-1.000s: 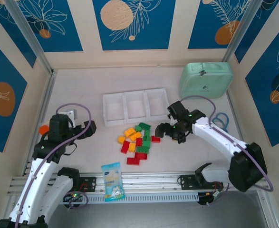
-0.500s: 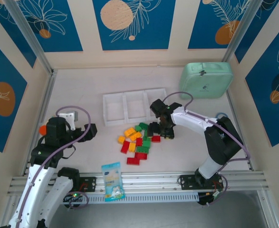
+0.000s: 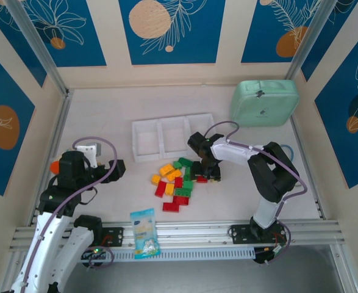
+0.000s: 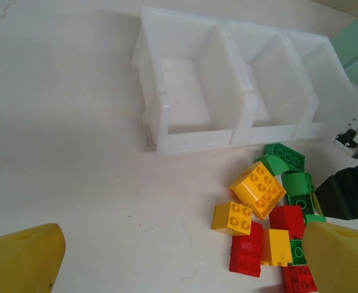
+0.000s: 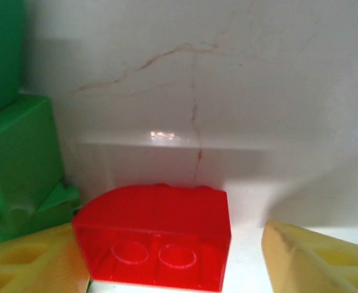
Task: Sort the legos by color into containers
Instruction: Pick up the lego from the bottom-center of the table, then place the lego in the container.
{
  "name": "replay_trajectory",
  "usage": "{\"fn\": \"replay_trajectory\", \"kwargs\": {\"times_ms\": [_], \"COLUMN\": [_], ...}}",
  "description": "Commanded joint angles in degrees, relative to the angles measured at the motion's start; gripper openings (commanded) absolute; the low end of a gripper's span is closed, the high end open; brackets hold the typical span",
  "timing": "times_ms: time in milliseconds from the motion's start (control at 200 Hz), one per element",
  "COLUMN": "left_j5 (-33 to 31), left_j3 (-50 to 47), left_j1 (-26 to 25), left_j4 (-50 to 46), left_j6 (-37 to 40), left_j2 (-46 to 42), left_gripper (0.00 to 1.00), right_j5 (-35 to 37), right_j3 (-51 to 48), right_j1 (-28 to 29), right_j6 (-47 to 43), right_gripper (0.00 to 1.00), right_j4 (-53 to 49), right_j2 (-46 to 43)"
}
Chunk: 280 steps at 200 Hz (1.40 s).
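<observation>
The legos lie in a loose pile of red, green and yellow bricks in front of the containers, a white three-compartment tray. My right gripper is down at the pile's right edge, over a red brick. In the right wrist view this red brick lies on its side between the yellow fingers; the left finger touches it and the right finger stands a gap away, so the right gripper is open. My left gripper hangs open left of the pile, holding nothing.
A mint-green case stands at the back right. A blue-and-white snack packet lies by the front rail. Green bricks crowd the left of the red brick. The tray's front wall faces the pile, with a green brick nearest it.
My right gripper shifted slightly left at the pile's edge and came down around the red brick, its jaws narrowing. The left arm drew back slightly.
</observation>
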Motion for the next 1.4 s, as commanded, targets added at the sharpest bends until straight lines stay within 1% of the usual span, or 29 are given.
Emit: {"fn": "replay_trajectory", "kwargs": {"times_ms": [0,170,310,360,530,645,730,850,990,1111,1221,1266,1311,1396], "left_j5": [1.7,2.0,2.2,2.3,2.6,3.0,3.2,3.7,4.2,4.6,5.0,5.3,5.5,5.7], "left_j3": [-0.7,-0.9,-1.0,-1.1,-1.4,-1.5,-1.6,-1.6,-1.7,-1.8,-1.9,-1.9,-1.9,-1.9], "left_j1": [-0.3,-0.2,-0.3,-0.3,-0.3,-0.2,-0.3,-0.3,-0.3,-0.3,-0.3,-0.2,-0.3,-0.3], "left_j4": [1.8,2.1,2.4,2.5,2.9,3.2,3.5,3.5,3.7,3.8,4.0,4.1,4.1,4.3], "left_j6": [1.2,1.2,1.2,1.1,1.1,1.0,1.1,1.2,1.2,1.3,1.2,1.2,1.2,1.3], "left_j2": [-1.0,-1.1,-1.1,-1.1,-1.0,-1.1,-1.0,-1.1,-1.2,-1.3,-1.5,-1.6,-1.7,-1.9], "left_gripper": [0.99,0.99,0.99,0.99,0.99,0.99,0.99,0.99,0.99,0.99,0.99,0.99,0.99,0.99], "right_j5": [2.4,3.1,3.9,4.3,6.7,7.2,5.5,1.7,-1.2,-1.9,-4.7,-5.0,-5.0,-5.1], "right_j3": [0.4,-0.1,0.3,0.9,5.7,10.2,14.1,20.1,28.0,34.1,37.9,38.7,39.2,39.0], "right_j1": [-0.2,-1.2,-1.5,-1.5,-1.6,-2.6,-5.2,-9.2,-11.8,-13.4,-14.8,-14.9,-14.8,-14.4], "right_j6": [-0.2,-1.4,-2.3,-2.8,-4.9,-8.8,-11.9,-14.5,-16.5,-17.5,-17.2,-17.2,-17.1,-16.7], "right_gripper": [0.65,0.55,0.43,0.4,0.36,0.36,0.36,0.36,0.37,0.41,0.46,0.51,0.59,0.7], "right_j4": [-0.6,-0.7,-1.8,-2.5,-5.5,-4.3,-2.2,0.0,0.8,0.2,-0.3,-0.5,-1.0,-2.0], "right_j2": [0.8,0.0,-1.8,-3.0,-8.5,-11.3,-10.5,-5.9,1.0,7.2,11.5,12.3,12.4,11.6]}}
